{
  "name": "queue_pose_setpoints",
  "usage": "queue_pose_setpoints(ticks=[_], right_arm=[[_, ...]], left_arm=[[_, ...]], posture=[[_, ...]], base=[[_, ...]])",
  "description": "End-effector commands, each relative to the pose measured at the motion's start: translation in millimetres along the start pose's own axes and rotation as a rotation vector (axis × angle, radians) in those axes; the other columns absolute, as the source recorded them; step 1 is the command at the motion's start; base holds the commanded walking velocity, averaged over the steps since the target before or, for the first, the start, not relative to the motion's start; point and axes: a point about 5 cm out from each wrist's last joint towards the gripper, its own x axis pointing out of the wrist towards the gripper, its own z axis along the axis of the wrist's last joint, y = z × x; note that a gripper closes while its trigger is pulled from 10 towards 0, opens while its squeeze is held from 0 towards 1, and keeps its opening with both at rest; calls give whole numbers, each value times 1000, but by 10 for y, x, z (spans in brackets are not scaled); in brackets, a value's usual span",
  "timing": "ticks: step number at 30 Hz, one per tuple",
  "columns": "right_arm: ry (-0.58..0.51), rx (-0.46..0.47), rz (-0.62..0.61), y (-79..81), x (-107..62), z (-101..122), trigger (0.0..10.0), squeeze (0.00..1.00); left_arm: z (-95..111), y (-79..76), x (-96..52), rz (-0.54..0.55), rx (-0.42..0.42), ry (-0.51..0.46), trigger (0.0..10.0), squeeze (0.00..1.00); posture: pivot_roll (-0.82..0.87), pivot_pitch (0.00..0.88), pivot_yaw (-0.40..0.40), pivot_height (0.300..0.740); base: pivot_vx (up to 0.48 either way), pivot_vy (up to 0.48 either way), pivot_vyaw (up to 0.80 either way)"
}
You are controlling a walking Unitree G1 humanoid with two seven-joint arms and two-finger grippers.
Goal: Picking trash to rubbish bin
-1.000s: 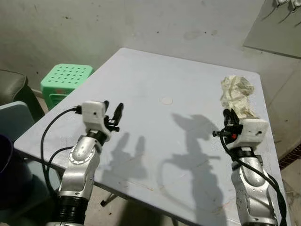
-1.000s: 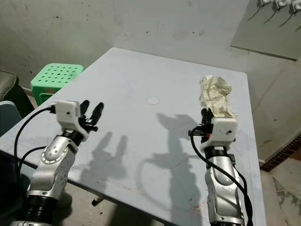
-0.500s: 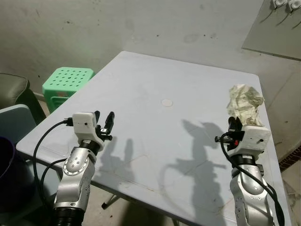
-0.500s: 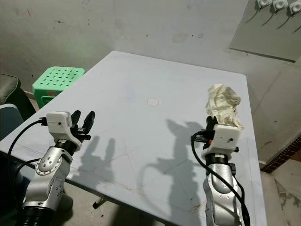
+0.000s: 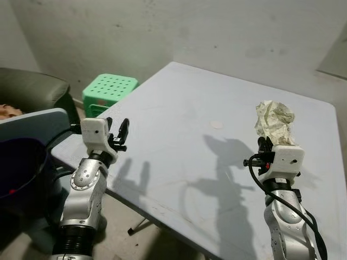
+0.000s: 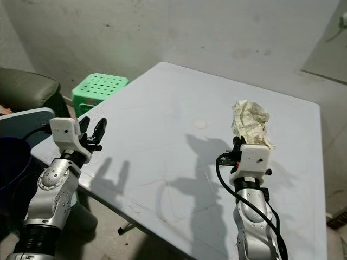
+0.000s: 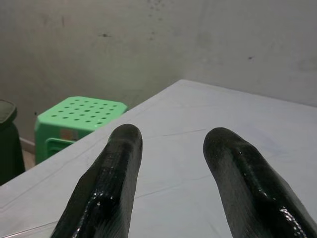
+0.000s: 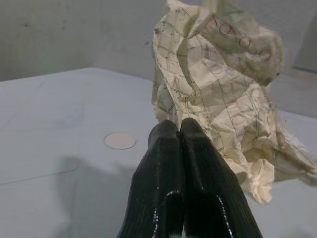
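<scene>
Left eye view: right pincer (image 5: 264, 144) above desk (image 5: 179, 130), pinching crumpled paper (image 5: 274, 122) held upright near right edge. Left pincer (image 5: 118, 131) over desk's left corner, fingers apart, empty. Green stool (image 5: 110, 90) beyond.
Right wrist view: fingers (image 8: 171, 168) pressed together on paper's lower edge.
Left wrist view: fingers (image 7: 114, 168) wide apart.

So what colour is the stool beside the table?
Bright green, with a top full of round holes; the stool shows best in the left wrist view.

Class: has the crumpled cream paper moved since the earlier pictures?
Yes. The crumpled cream paper, pinched by the right gripper, now appears closer to the round mark on the grey table, shifted towards the robot's left.
</scene>
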Motion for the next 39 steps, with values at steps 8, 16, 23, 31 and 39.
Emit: queue_pose_setpoints(ticks=[8, 16, 23, 31, 39], right_arm=[[-30, -6, 9, -28, 53, 98, 10000, 0], [-26, -10, 15, -29, 76, 98, 10000, 0], [-24, -6, 21, -12, 87, 93, 10000, 0], [-20, -8, 22, -14, 80, 87, 10000, 0], [-20, -8, 16, -27, 80, 90, 10000, 0]], left_arm=[[39, 20, 61, -9, 24, -4, 10000, 0], [41, 52, 60, -2, 28, -3, 10000, 0], [41, 75, 73, 4, 31, 4, 10000, 0], [55, 78, 78, 11, 54, -8, 10000, 0], [67, 72, 96, 7, 55, -10, 10000, 0]], posture=[[-56, 0, -34, 740], [-48, 0, -36, 740], [-47, 0, -35, 740], [-49, 0, -33, 740], [-53, 0, -30, 740]], base=[[0, 0, 800], [0, 0, 800], [0, 51, 800], [0, 175, 800], [0, 0, 800]])
